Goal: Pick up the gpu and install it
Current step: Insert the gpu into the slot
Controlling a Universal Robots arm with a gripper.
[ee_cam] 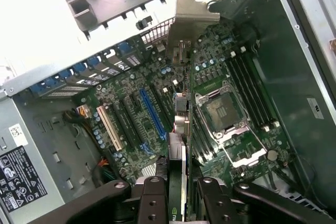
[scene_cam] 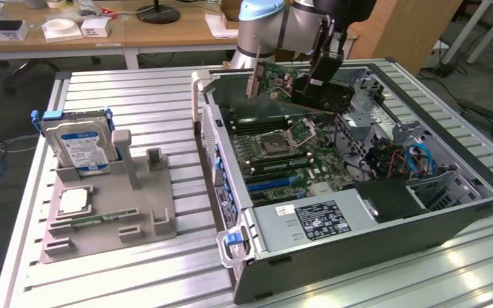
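End effector clamps the gpu edge-on over the motherboard, bracket end pointing away.

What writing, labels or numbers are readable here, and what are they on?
No text reads for certain.
On the hard drive: blue-white label, print too small.
On the power supply: black label with print and warning symbols, too small.
White sticker on the same unit: blurred.
Small sticker on the case wall: blurred.
On the gpu: green mark at its edge, unreadable.
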